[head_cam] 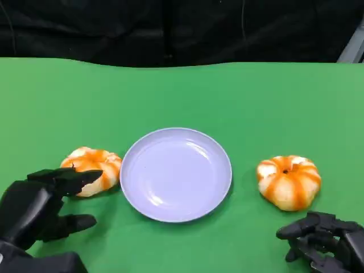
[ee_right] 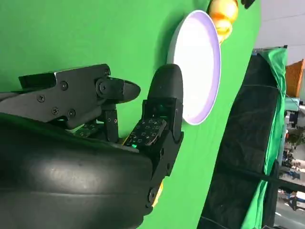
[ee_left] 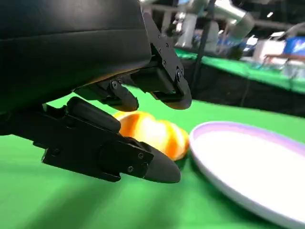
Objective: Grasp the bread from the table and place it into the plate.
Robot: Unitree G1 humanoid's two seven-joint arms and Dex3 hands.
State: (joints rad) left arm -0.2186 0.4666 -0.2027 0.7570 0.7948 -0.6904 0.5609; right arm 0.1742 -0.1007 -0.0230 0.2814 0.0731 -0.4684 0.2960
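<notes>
A lavender plate (head_cam: pixel 176 173) lies in the middle of the green table, with nothing on it. One orange-and-white striped bread (head_cam: pixel 92 169) rests just left of the plate; a second striped bread (head_cam: pixel 288 181) rests to its right. My left hand (head_cam: pixel 42 207) sits near the front left, fingers spread, its upper fingers reaching over the near edge of the left bread without holding it. In the left wrist view the left hand's fingers (ee_left: pixel 119 152) stand apart in front of that bread (ee_left: pixel 152 133) and the plate (ee_left: pixel 248 162). My right hand (head_cam: pixel 324 242) hovers just in front of the right bread, fingers apart, holding nothing.
The green cloth table (head_cam: pixel 182 96) ends at a black backdrop behind. The right wrist view shows the plate (ee_right: pixel 198 67) and the far bread (ee_right: pixel 223 19) beyond my right hand's fingers (ee_right: pixel 159 114).
</notes>
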